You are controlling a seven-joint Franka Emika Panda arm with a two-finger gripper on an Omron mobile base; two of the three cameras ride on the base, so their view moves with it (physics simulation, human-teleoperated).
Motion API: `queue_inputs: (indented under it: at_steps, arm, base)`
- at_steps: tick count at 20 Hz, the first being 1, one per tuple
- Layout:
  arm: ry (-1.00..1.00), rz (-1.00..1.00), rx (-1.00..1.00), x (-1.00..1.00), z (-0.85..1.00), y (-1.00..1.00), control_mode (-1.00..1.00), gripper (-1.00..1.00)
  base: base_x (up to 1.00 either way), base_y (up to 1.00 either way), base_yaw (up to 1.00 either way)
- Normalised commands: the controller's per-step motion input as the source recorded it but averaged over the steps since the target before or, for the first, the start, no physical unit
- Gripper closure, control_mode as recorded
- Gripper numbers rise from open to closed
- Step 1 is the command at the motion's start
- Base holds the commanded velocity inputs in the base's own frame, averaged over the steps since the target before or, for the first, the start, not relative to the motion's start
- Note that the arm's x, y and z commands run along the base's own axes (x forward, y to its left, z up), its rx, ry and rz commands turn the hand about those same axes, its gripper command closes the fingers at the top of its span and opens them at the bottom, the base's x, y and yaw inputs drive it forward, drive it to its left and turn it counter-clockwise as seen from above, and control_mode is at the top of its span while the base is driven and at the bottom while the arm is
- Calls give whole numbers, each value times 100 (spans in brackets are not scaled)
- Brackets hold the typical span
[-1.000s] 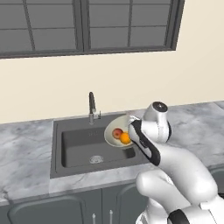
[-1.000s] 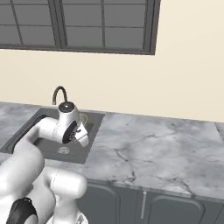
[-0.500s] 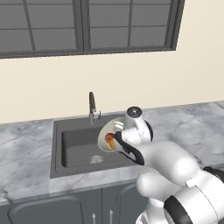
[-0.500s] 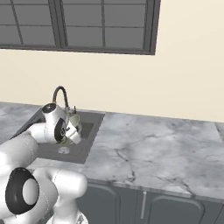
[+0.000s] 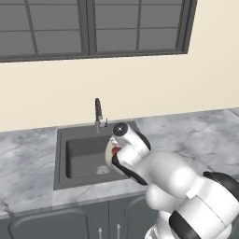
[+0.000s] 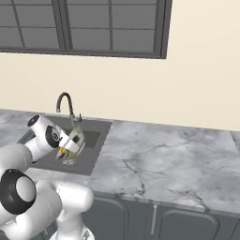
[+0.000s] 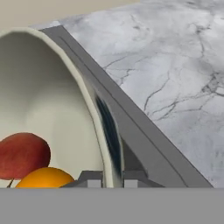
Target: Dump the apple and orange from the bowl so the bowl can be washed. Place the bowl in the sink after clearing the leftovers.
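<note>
In the hand view the tool (image 7: 113,183) sits at the bottom edge with its two dark fingertips (image 7: 92,178) pressed against either side of the rim of the bowl (image 7: 52,109), clamped on the thin pale wall. The bowl is tipped steeply on its side, its cream inside facing left in this view. Low in its hollow lie the apple (image 7: 22,154), red and resting against the inner wall, and just under it, touching, the orange (image 7: 46,178), of which the upper curve shows. Beyond the bowl's rim the dark grey edge of the sink (image 7: 131,127) runs as a slanted band, and past that spreads the grey marbled counter (image 7: 175,65). From the left base view the white arm reaches forward over the sink (image 5: 79,154); the tilted bowl (image 5: 110,155) hangs above the right part of the basin, a patch of red apple (image 5: 115,150) visible in it beside the wrist. The round drain (image 5: 102,170) lies on the basin floor below and left of the bowl. In the right base view the bowl (image 6: 75,140) appears edge-on at the wrist over the basin (image 6: 91,140), with a sliver of orange (image 6: 62,151) at its lower side. Behind the basin stands the dark faucet (image 5: 98,112), then the cream wall (image 5: 140,88) and the dark-framed window (image 5: 93,25).
</note>
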Motion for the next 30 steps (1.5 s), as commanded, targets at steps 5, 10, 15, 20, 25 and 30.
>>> queue_inputs:
  at_steps: [5,10,15,20,25,30]
  arm:
    - [-6,-2,-11,0,0,-13,-100,100]
    - [-8,-3,-12,5,0,-2,-100,100]
    - [-3,-7,-15,10,1,0,-100,100]
    - [-2,-6,-21,8,0,0,-100,100]
    - [0,-4,-20,5,6,0,-100,100]
    - [0,-3,-10,0,16,-3,-100,100]
  base:
    - [0,0,0]
    - [0,0,0]
    - [0,0,0]
    - [0,0,0]
    - [0,0,0]
    - [0,0,0]
